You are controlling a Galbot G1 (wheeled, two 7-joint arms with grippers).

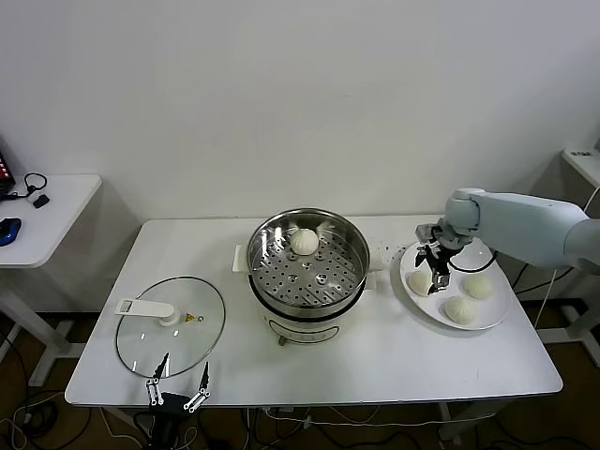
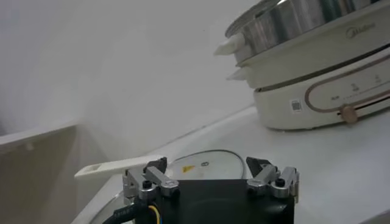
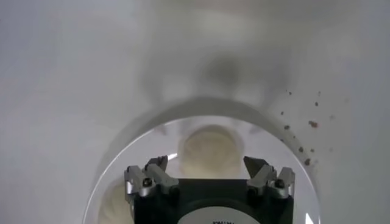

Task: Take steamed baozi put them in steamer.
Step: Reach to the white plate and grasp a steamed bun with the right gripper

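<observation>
The steamer (image 1: pixel 307 267) stands upright near the middle of the table (image 1: pixel 394 356), a round, shiny stainless-steel pot with a perforated basket floor, set on a white electric base with white side handles; in the left wrist view its base (image 2: pixel 323 85) shows a control knob on the front. It is uncovered. One steamed baozi (image 1: pixel 304 241), small, round, smooth and cream-white, sits inside on the perforated floor, toward the far side of the basket. Three more steamed baozi lie apart from one another to the steamer's right: one nearest the steamer (image 1: pixel 419 281), one farther right (image 1: pixel 479 286), and one closest to the table's front edge (image 1: pixel 459 309).
</observation>
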